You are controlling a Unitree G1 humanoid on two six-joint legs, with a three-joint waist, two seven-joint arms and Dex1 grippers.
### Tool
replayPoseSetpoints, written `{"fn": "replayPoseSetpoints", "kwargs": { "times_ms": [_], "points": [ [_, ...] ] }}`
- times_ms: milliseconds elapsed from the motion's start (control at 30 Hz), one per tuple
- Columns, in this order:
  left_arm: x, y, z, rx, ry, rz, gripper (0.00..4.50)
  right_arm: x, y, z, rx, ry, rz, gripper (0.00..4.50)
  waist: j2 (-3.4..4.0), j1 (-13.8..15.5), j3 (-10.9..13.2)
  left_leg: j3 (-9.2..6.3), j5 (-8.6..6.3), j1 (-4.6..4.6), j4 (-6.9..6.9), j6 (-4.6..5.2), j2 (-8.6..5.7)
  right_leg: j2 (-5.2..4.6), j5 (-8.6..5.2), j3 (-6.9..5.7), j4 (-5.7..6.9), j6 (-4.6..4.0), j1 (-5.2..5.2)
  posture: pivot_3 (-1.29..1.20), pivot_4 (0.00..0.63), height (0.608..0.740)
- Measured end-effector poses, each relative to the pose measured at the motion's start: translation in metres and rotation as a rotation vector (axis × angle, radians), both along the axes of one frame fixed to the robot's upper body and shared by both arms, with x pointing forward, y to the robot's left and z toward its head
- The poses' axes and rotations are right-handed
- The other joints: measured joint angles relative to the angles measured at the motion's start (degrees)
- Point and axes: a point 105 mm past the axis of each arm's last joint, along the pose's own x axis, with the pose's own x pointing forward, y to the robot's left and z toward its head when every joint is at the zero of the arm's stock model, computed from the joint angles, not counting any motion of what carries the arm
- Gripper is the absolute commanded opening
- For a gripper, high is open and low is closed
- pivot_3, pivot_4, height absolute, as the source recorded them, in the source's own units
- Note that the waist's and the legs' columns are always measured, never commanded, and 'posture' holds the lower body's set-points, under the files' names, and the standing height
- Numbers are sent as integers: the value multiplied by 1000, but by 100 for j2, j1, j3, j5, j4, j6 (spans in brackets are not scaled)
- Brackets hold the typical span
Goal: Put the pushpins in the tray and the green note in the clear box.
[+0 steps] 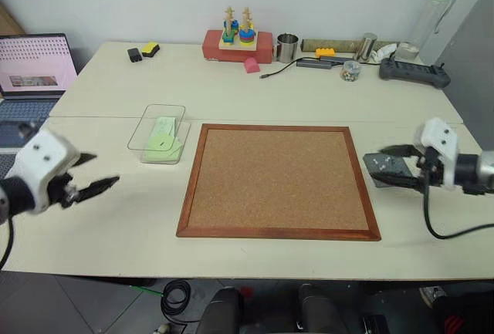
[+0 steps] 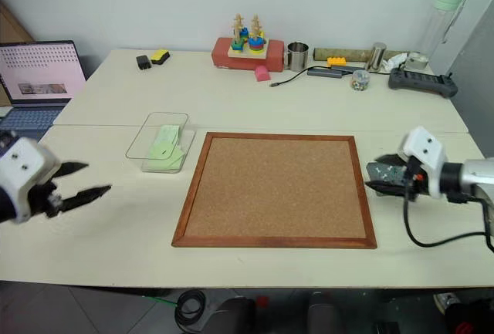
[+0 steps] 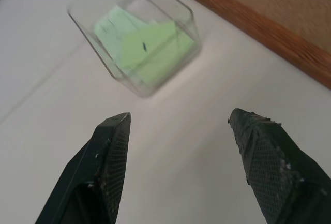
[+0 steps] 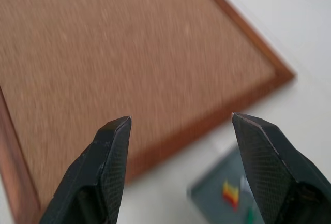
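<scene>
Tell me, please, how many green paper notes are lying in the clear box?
2 that I can make out: one green note with a dark mark lying on top, another partly under it, both inside the clear box. More may be hidden underneath.

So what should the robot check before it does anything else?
1. Green note inside the clear box: ok.
2. Cork board free of pins and notes: ok.
3. Pushpins in the tray: red and yellow ones show there; full count cannot tell.
4. Left hand open, holding nothing: ok.
5. Right hand open, holding nothing: ok.
</scene>
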Motion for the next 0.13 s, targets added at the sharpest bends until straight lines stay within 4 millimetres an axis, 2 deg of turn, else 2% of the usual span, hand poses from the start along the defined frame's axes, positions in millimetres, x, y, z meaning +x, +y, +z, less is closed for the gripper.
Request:
{"fn": "replayPoseSetpoints", "kwargs": {
  "times_ms": [133],
  "points": [
    [-6,4,1,-4,10,-6,3234,-3,-14,4,-12,-12,-30,3211,0,-1,0,-2,0,1,3,0,4,2,1,-1,3,-1,1,0,150,740]
  ]
}}
